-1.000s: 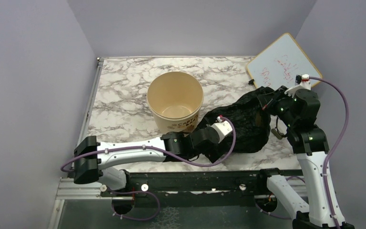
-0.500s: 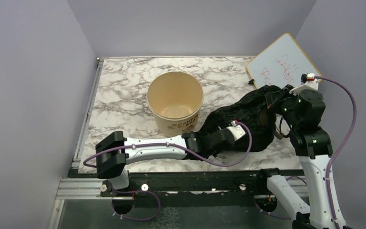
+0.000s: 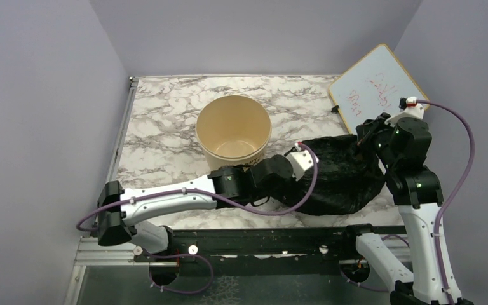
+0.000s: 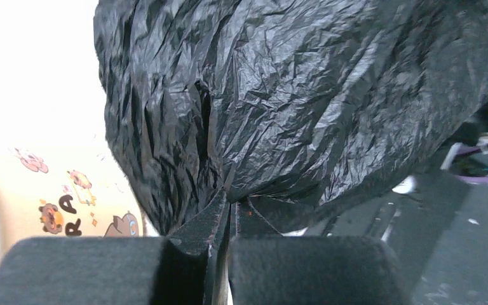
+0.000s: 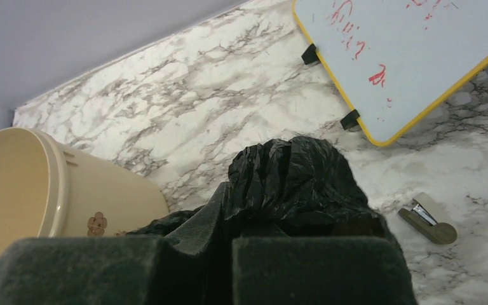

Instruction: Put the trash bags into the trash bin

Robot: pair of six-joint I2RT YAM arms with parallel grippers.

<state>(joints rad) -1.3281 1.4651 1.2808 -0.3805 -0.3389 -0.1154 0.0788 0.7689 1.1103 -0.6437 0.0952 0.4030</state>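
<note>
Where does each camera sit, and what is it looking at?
Top external: high behind the arms, looking down on table, trash bin, trash bag; both arms show.
Left wrist: on the left arm, facing the bag; left end effector shows.
Right wrist: on the right arm, facing the whiteboard; right end effector shows.
Both wrist views show bag, bin.

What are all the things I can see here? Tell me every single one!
trash bag: one crumpled heap, black, right of the bin, held at both ends
trash bin: one, beige, upright mid-table, nothing inside
whiteboard: one, white with a yellow frame and red scribbles, tilted at the far right corner
stapler: one, small, olive-tan, on the table near the bag
table: one, white and grey marble
left end effector: one, black, shut on a fold of the bag
right end effector: one, black, shut on the bag's right end
</note>
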